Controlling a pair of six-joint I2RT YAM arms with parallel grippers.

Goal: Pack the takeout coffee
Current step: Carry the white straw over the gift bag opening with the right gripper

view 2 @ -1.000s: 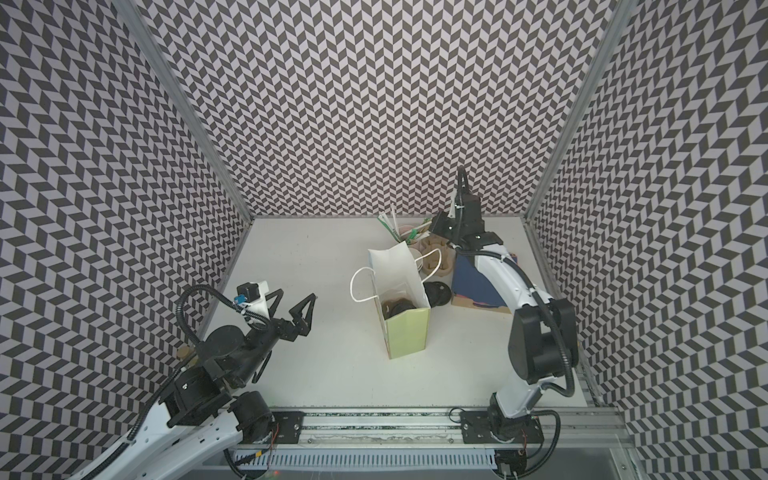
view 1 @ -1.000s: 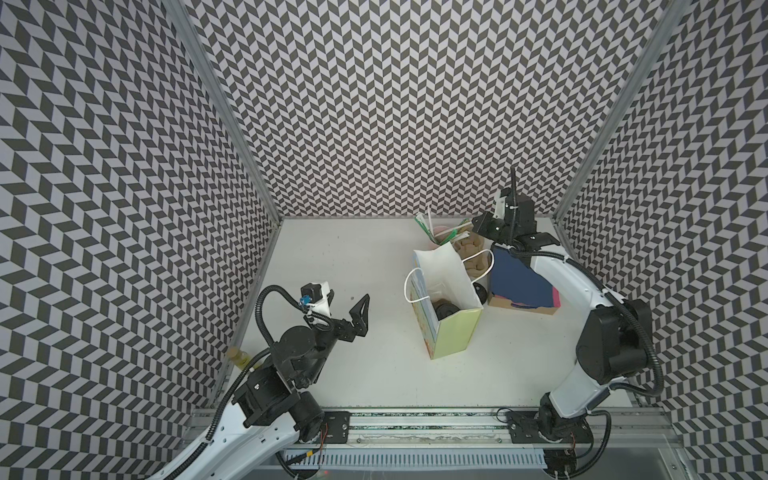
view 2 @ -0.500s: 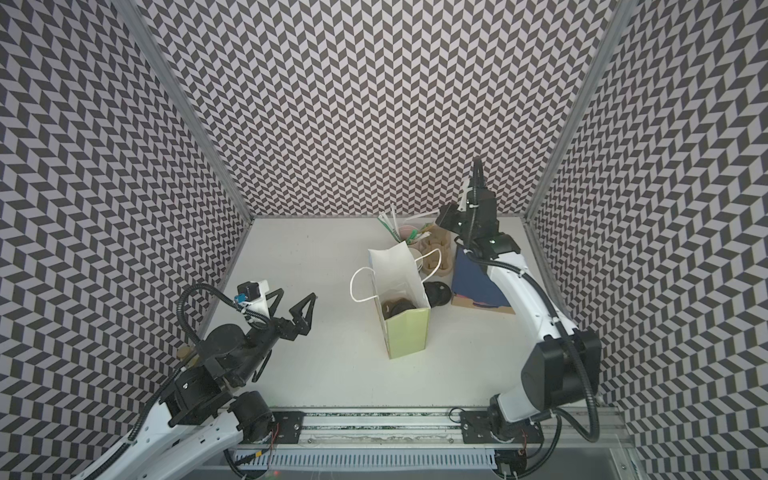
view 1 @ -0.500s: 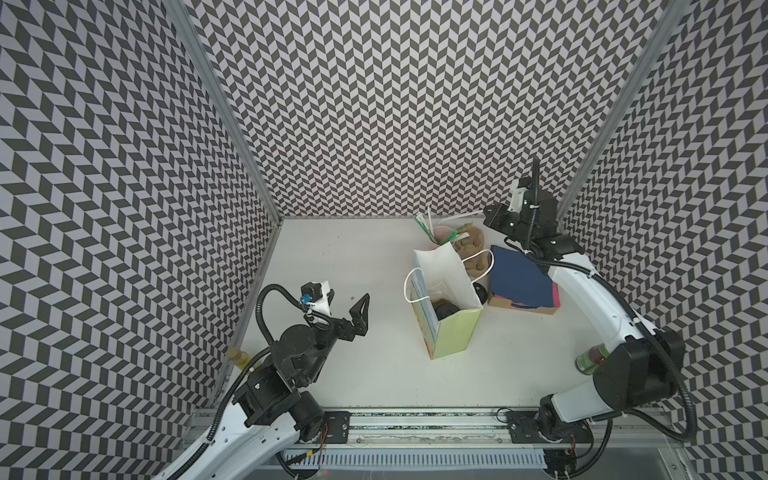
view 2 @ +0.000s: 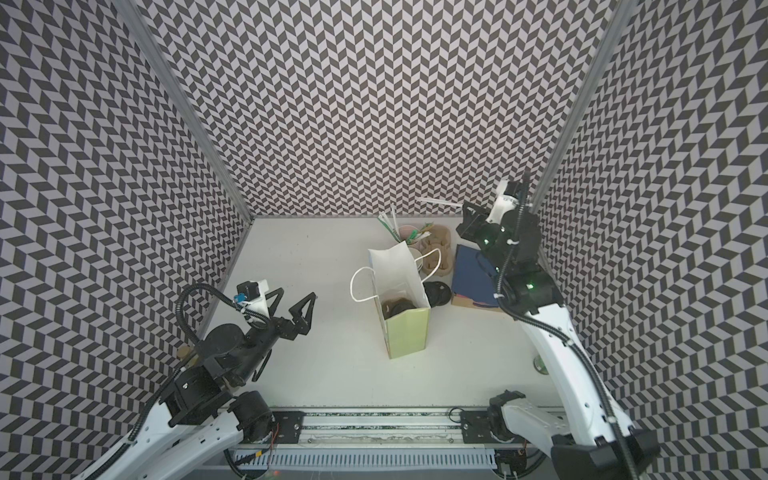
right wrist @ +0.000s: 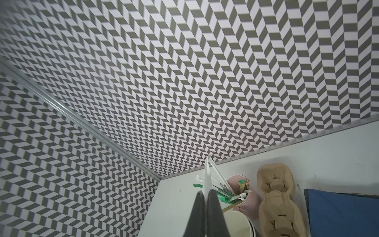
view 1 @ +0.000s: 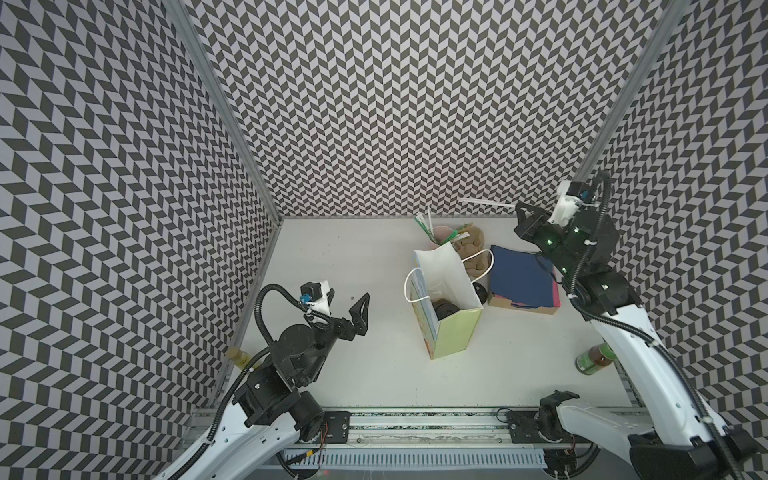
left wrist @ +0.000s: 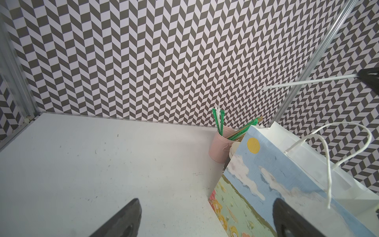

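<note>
Right gripper clenched on a white straw, just lifted up and far right, clear of the pink cup (bound for the bag, probably); left gripper released, idle.

Desk: bag right of left tool, takeout coffee inside. Ahead of right tool, behind bag: straw cup, carrier. In right tool: straw.

A: R arm?
B: R end effector raised nr back-right corner, pinching a white straw; L end effector spread wide over the bench, well apart from the bag.
A: Bag?
B: Gift bag upright mid-bench; black lidded cup inside.
</note>
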